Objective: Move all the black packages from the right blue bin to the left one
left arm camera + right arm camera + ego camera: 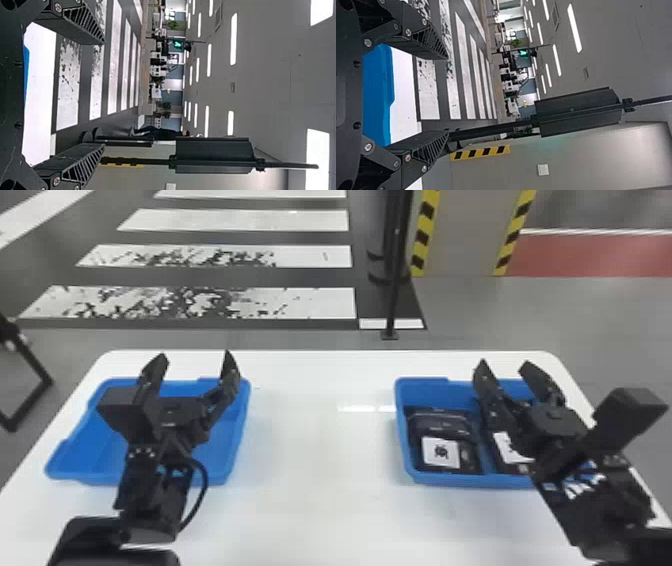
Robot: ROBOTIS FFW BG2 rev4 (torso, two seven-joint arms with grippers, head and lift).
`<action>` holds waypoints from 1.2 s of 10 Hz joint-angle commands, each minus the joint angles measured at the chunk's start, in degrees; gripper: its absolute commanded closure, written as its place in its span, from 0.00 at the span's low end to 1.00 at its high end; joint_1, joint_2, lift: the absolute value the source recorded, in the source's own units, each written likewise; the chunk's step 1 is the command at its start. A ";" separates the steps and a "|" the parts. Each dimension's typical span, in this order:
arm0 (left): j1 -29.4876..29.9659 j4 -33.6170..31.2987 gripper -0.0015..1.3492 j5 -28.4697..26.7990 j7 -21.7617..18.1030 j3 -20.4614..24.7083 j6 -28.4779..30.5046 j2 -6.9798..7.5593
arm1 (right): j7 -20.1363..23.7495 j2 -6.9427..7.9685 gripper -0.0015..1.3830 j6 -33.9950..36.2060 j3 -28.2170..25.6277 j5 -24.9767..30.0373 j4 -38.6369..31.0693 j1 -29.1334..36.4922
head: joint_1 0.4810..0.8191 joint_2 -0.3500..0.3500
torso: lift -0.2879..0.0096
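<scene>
The right gripper (504, 364), right of centre in the head view, has its fingers apart above the right blue bin (450, 479). Black packages (442, 424) lie in that bin, with white labels (440, 452) showing. Left of centre, the left gripper (193, 357) hangs over the left blue bin (100, 440), fingers also spread. Both bins sit on a white table (320, 440); a dark pole (396, 265) stands in the upper right.

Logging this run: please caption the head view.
Left pincer, open, seen against the left bin; right pincer, open, against the right bin with its black packages.
</scene>
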 commanded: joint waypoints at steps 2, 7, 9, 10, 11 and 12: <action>0.00 0.00 0.09 -0.11 0.00 -0.11 -0.08 0.00 | 0.06 0.00 0.28 0.00 0.00 -0.01 -0.14 0.00 | 0.61 0.51 | 0.50; -0.14 0.00 0.09 -0.34 0.00 -0.23 -0.36 -0.09 | -0.03 0.18 0.28 0.00 0.00 -0.01 -0.28 0.00 | 0.60 0.51 | 0.50; -0.14 0.00 0.09 -0.23 0.00 -0.23 -0.36 0.00 | 0.06 0.09 0.28 0.00 -0.34 -0.24 -0.99 0.14 | 0.60 0.51 | 0.50; -0.14 0.00 0.09 -0.23 0.00 -0.23 -0.36 0.00 | 0.06 0.09 0.28 0.56 -1.03 0.33 -1.97 0.42 | 0.59 0.51 | 0.50; -0.14 0.00 0.09 -0.23 0.00 -0.23 -0.36 0.00 | 1.55 0.09 0.28 6.33 -3.20 2.62 -5.49 0.98 | 0.58 0.51 | 0.50; -0.14 0.00 0.09 -0.23 0.00 -0.23 -0.36 0.00 | 3.66 0.09 0.28 13.08 -5.03 5.70 -9.14 1.41 | 0.58 0.50 | 0.50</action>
